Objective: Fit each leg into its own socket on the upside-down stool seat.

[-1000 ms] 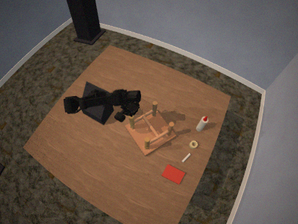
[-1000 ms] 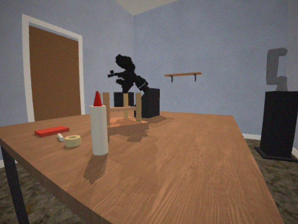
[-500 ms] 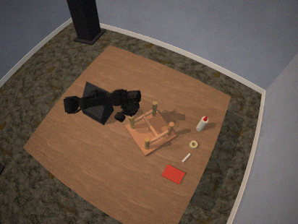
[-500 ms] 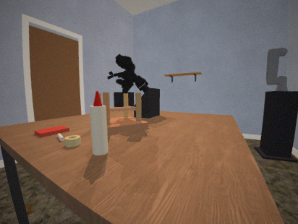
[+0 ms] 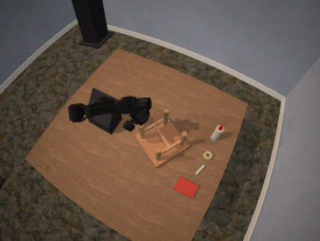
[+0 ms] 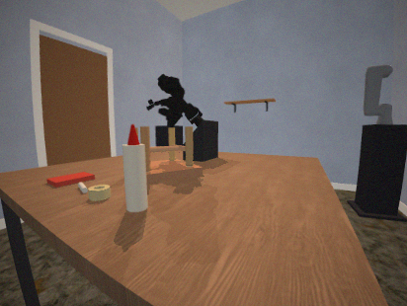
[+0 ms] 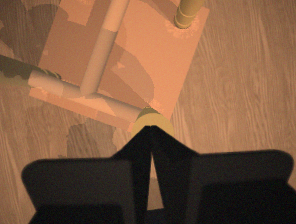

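One closed claw (image 5: 129, 125) (image 6: 149, 105) (image 7: 150, 131), its fingers pressing together on nothing, is hanging above the near leg (image 5: 141, 131) (image 7: 161, 122), which in the wrist view is showing just beyond the tips. Outward from there, the upturned seat (image 5: 149, 149) (image 6: 170, 168) (image 7: 165, 60) is lying flat on the table (image 5: 97, 163) (image 6: 257, 222) (image 7: 240, 90), four legs standing. Withdrawing, if any is needed, probably means going up and away from that leg.

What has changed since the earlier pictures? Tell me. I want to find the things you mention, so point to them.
Only the arm has moved slightly, its hand tilting: the gripper (image 5: 128, 125) (image 6: 149, 105) (image 7: 150, 131) is shut and holds nothing, and the upturned stool (image 5: 153, 149) (image 7: 155, 55), bottle (image 5: 216, 134) (image 6: 135, 178), tape (image 5: 205, 157) (image 6: 99, 195) and red block (image 5: 186, 187) (image 6: 71, 180) stay where they were.
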Robot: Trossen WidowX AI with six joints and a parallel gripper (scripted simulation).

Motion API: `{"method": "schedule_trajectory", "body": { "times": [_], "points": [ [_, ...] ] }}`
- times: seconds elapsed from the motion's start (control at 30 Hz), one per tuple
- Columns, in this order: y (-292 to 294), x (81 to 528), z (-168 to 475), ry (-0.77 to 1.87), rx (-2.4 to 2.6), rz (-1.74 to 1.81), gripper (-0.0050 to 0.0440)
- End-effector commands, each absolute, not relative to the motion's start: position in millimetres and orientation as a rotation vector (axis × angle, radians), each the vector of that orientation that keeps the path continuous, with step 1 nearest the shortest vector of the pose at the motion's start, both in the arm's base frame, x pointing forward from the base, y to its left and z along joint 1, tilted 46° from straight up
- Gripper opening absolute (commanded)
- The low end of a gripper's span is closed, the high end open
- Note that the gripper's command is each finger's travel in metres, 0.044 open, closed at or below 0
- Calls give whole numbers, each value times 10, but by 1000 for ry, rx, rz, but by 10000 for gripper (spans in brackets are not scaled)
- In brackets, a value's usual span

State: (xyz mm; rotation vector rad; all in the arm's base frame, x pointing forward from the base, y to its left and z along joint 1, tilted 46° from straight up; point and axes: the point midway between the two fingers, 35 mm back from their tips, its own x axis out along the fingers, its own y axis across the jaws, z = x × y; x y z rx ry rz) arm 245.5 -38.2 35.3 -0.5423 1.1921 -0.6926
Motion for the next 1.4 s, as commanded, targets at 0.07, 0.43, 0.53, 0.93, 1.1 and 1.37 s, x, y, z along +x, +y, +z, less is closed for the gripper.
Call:
{"method": "schedule_trajectory", "body": {
  "times": [0.07,0.43,0.53,0.93,1.1,1.37],
  "points": [
    [-501,2416,252,1227,-521,-724,0],
    [-473,2425,277,1224,-523,-721,0],
    [-439,2434,307,1221,-525,-718,0],
    [-322,2460,415,1210,-533,-707,0],
    [-265,2469,470,1204,-537,-702,0],
    [-196,2477,537,1196,-542,-696,0]
  ]
}}
